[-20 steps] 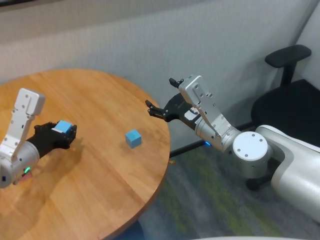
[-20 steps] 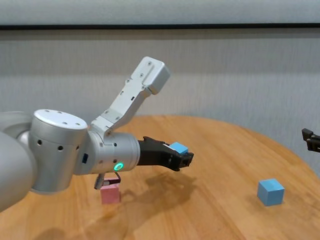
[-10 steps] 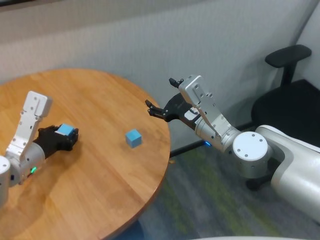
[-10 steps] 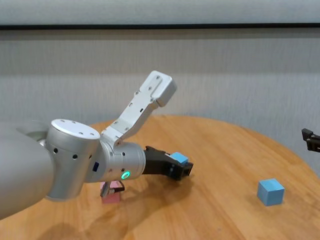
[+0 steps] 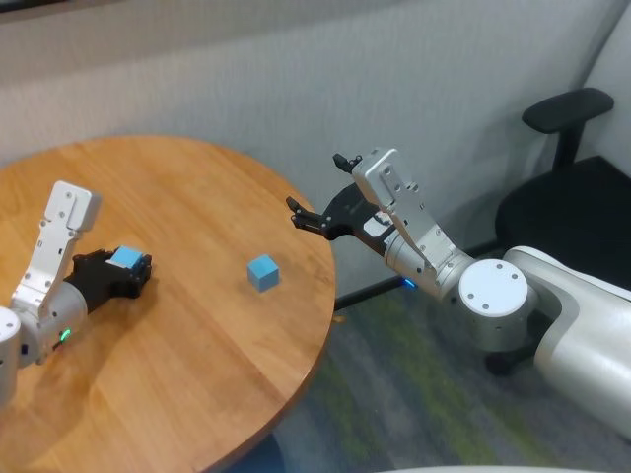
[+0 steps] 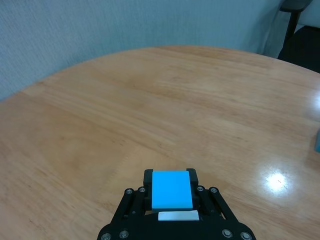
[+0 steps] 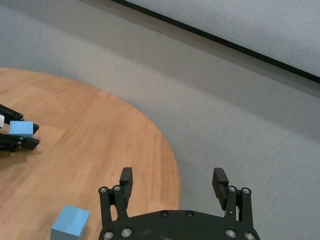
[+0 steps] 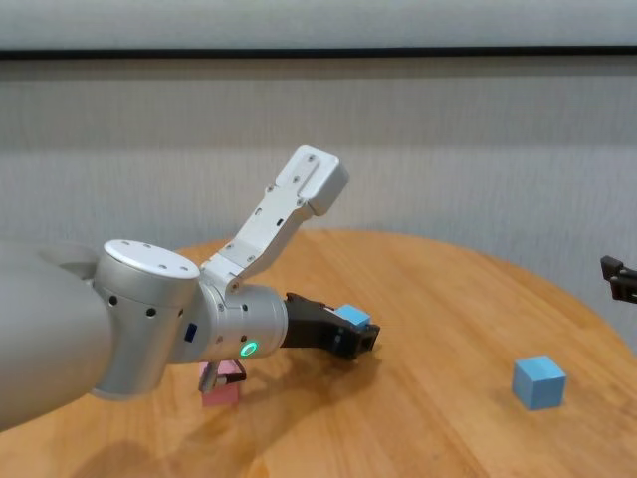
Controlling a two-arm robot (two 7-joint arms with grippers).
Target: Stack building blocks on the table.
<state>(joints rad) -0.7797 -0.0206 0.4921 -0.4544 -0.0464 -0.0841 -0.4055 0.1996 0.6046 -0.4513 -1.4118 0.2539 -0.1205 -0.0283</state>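
My left gripper [image 5: 131, 268] is shut on a light blue block [image 5: 123, 258] and holds it just above the left part of the round wooden table [image 5: 197, 197]. The block shows between the fingers in the left wrist view [image 6: 171, 189] and in the chest view [image 8: 352, 318]. A second light blue block [image 5: 262, 272] lies on the table near its right edge, also in the chest view [image 8: 538, 382]. The pink block [image 8: 223, 383] sits on the table, partly hidden behind my left arm. My right gripper [image 5: 317, 192] is open and empty, held in the air beyond the table's right edge.
A black office chair [image 5: 567, 148] stands on the floor at the far right. A grey wall runs behind the table. The table's edge curves close to the second blue block.
My left gripper with the blue block has moved slightly back toward me and lower over the table. The right arm and the loose blue block have not moved.
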